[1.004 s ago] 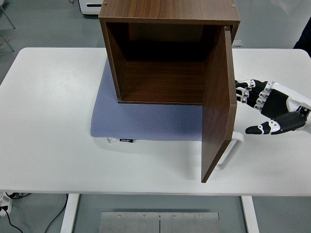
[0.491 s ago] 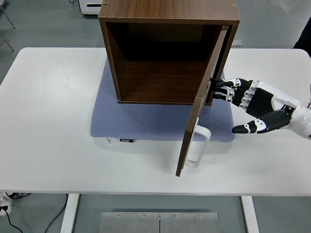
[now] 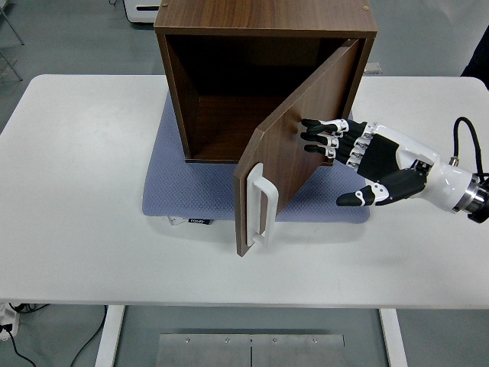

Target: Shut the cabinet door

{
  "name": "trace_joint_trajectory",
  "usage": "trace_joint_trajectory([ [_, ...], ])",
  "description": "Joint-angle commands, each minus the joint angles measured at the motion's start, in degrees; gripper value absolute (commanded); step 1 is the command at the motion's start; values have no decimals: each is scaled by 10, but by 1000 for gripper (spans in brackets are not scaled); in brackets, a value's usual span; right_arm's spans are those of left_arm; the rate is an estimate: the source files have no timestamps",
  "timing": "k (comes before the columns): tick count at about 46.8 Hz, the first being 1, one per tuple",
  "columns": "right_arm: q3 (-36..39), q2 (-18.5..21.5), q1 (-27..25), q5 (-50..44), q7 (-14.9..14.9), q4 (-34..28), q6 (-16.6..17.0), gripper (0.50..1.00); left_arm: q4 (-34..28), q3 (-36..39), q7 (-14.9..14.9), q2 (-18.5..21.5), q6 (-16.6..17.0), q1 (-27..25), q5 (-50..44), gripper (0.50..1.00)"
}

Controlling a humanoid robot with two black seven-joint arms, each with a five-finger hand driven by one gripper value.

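A dark wooden cabinet stands on a blue-grey mat at the table's far middle. Its door is hinged on the right and stands roughly half closed, swung out toward the near left. A white handle sits near the door's free edge. My right hand reaches in from the right, fingers straight and spread, their tips pressed flat against the door's outer face. It holds nothing. The cabinet's inside looks empty. My left hand is out of view.
The white table spreads wide to the left and near side of the cabinet. A black cable loops over my right wrist. A white appliance stands on the floor behind the table.
My right hand has moved left, pushing the door. The door has swung from fully open, edge-on at the right, to about half closed.
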Motion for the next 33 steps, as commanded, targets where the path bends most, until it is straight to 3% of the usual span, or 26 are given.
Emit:
trace_joint_trajectory([
  [1,-9,15,12,0,-1,-13,0,1000,1,0,0,0,-1,0,0,1000],
  [21,-29,62,53,1,-1,-63,-10,1000,0,0,0,0,0,0,0,1000],
  [33,-32,96,69,2,-1,-85,-34,1000,0,0,0,0,-1,0,0,1000],
])
